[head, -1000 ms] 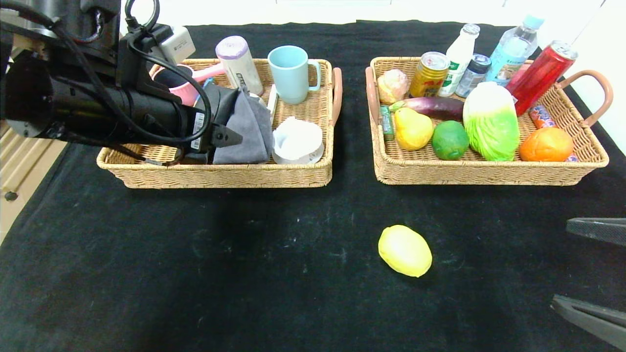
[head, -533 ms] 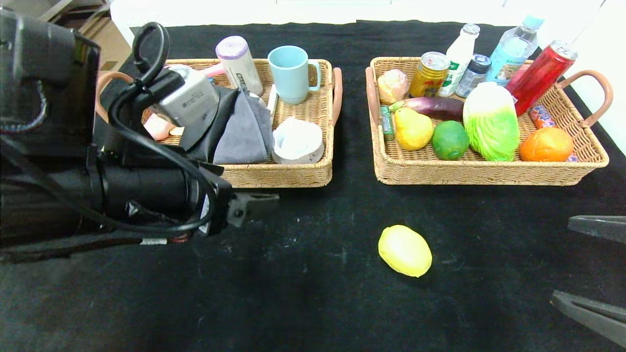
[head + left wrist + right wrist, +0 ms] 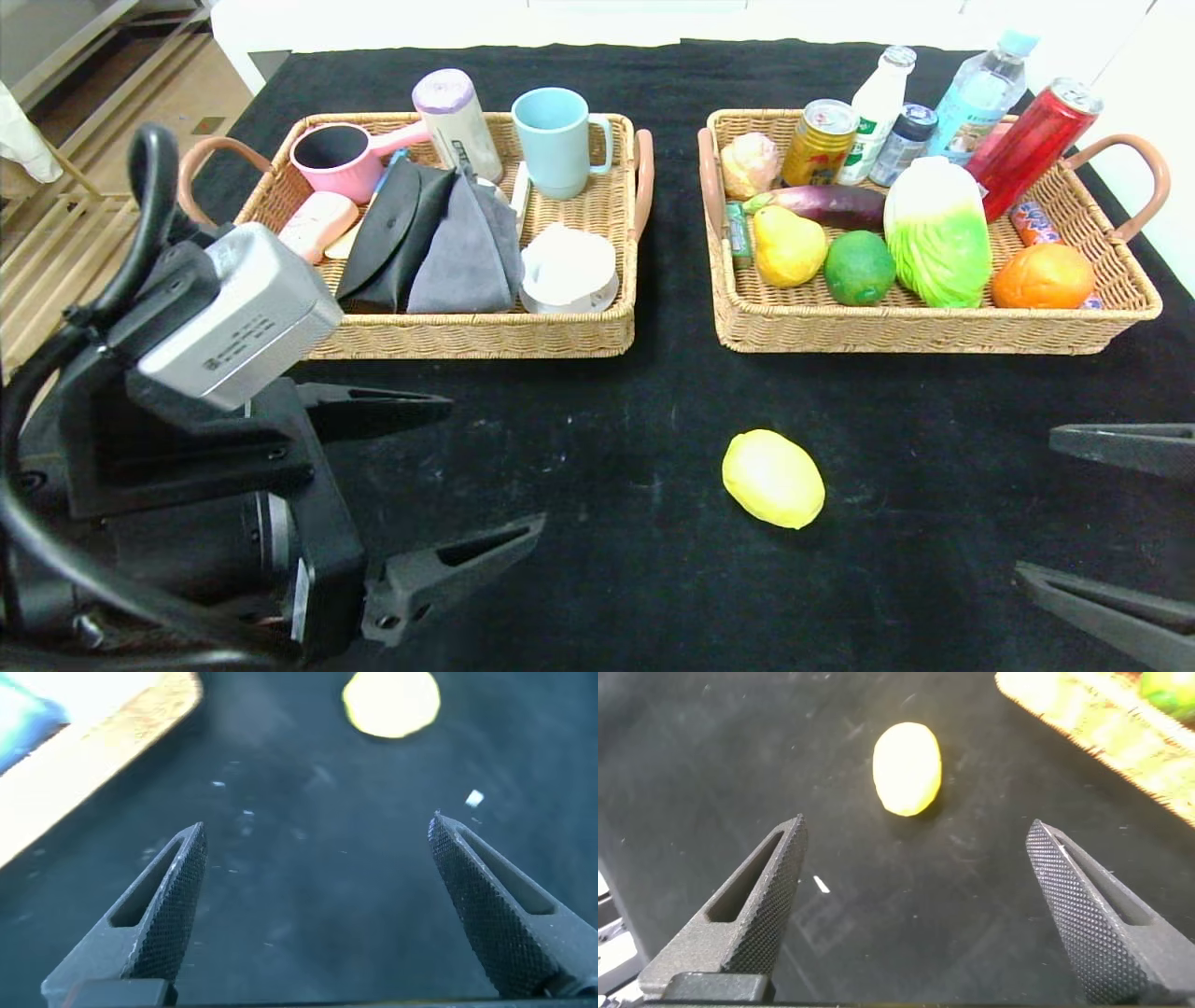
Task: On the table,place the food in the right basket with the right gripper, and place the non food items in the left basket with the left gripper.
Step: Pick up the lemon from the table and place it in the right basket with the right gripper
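Observation:
A yellow lemon [image 3: 773, 478] lies alone on the black table, in front of the right basket [image 3: 934, 331]; it also shows in the left wrist view [image 3: 391, 703] and the right wrist view [image 3: 907, 768]. My left gripper [image 3: 495, 464] is open and empty, low over the table at the front left, in front of the left basket [image 3: 467, 336]; its jaws stand wide apart in the left wrist view [image 3: 320, 821]. My right gripper [image 3: 1034, 504] is open and empty at the front right, to the right of the lemon, with the lemon ahead of its jaws in the right wrist view [image 3: 917, 823].
The left basket holds a pink scoop [image 3: 336, 159], a soap bar [image 3: 317, 224], a grey cloth [image 3: 467, 252], a roll [image 3: 453, 117], a blue mug [image 3: 557, 140] and a white cup [image 3: 568, 271]. The right basket holds a pear [image 3: 787, 245], a lime [image 3: 859, 268], a cabbage [image 3: 936, 233], an orange [image 3: 1043, 275], cans and bottles.
My left arm has drawn back from over the left basket to the table's front left, gripper open. The pink scoop and soap have come into sight. The lemon has not moved.

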Robot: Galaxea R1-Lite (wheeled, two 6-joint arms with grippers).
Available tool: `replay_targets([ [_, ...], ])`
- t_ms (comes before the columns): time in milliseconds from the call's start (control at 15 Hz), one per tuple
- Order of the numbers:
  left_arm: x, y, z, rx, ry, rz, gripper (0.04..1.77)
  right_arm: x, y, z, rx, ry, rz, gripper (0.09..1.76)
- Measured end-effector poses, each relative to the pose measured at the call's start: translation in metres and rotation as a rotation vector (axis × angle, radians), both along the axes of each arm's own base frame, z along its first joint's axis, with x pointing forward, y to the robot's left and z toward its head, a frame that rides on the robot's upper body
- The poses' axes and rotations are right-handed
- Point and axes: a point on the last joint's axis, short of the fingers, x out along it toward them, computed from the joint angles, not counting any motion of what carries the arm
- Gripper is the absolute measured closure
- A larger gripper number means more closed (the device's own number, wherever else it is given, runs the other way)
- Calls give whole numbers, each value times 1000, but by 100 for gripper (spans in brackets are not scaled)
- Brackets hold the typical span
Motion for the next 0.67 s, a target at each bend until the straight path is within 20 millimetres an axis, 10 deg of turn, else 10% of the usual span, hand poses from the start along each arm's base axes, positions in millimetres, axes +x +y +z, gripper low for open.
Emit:
replay_targets([
  [667, 6, -1, -21, 11, -33, -5, 10, 23, 46, -18, -16, 161, -120, 14],
])
